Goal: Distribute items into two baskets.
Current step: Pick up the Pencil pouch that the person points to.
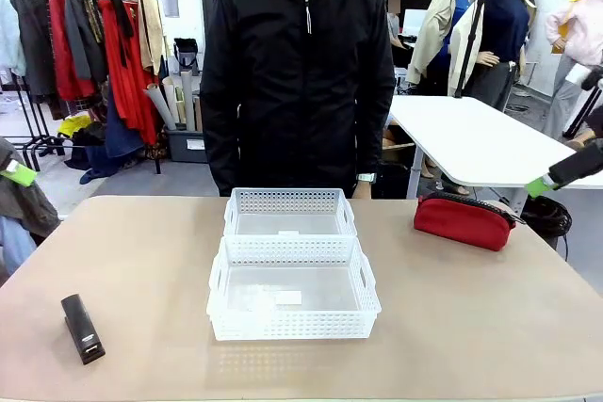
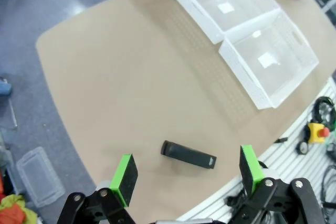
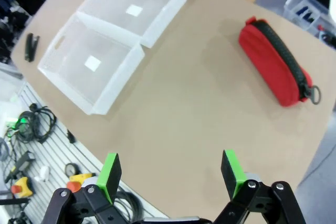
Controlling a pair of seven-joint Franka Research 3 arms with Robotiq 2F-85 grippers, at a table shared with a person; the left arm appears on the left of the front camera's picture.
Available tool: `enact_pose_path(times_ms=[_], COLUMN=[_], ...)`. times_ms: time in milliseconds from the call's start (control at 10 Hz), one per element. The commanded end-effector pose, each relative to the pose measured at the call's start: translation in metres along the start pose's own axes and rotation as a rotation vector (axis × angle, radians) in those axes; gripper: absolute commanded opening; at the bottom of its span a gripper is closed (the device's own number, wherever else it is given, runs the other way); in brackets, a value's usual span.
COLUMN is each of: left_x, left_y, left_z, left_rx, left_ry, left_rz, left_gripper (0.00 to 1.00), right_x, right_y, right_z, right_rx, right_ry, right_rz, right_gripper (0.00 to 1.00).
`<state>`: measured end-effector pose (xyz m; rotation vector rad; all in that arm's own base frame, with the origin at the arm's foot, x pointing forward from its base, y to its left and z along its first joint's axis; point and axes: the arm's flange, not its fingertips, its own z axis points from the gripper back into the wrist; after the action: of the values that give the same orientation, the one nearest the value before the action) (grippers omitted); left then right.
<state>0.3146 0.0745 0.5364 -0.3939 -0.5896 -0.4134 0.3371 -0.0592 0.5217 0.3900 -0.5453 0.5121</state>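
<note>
Near basket (image 1: 292, 327) and far basket (image 1: 290, 201) carry white labels (image 1: 288, 297), apparently blank.

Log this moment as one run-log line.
left gripper open, raised over stapler | right gripper open, raised, short of red pouch | near basket empty | far basket empty | both items on table, unsorted

Front faces person (image 1: 297, 72); wrists overlook baskets (image 1: 292, 324) (shared).

a person (image 1: 297, 72) in black stands behind the tan table (image 1: 141, 261), clothes rack (image 1: 94, 25) beyond.
</note>
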Motion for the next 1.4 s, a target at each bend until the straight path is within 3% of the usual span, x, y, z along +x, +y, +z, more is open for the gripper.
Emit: enact_pose_path(times_ms=[0, 500, 900, 1000, 1300], left_x=[-0.053, -0.1, -0.104, -0.031, -0.031], left_y=[-0.012, -0.017, -0.019, 0.019, 0.019], left_z=[-0.016, -0.005, -0.004, 0.053, 0.053], left_rx=[0.002, 0.044, 0.036, 0.038, 0.038], left_ry=[-0.07, -0.095, -0.092, -0.088, -0.088], left_rz=[0.011, 0.034, 0.042, 0.063, 0.063], left_gripper=[1.0, 1.0, 1.0, 1.0, 1.0], right_x=[-0.019, -0.043, -0.052, -0.026, -0.026], right_y=[-0.006, -0.008, -0.012, -0.02, -0.02], right_z=[0.002, 0.027, 0.031, 0.043, 0.043], right_rx=[-0.052, -0.042, -0.036, -0.047, -0.047], right_ry=[-0.022, -0.112, -0.135, -0.115, -0.115], right_rz=[0.028, 0.013, -0.021, -0.03, -0.03], right_gripper=[1.0, 1.0, 1.0, 1.0, 1.0])
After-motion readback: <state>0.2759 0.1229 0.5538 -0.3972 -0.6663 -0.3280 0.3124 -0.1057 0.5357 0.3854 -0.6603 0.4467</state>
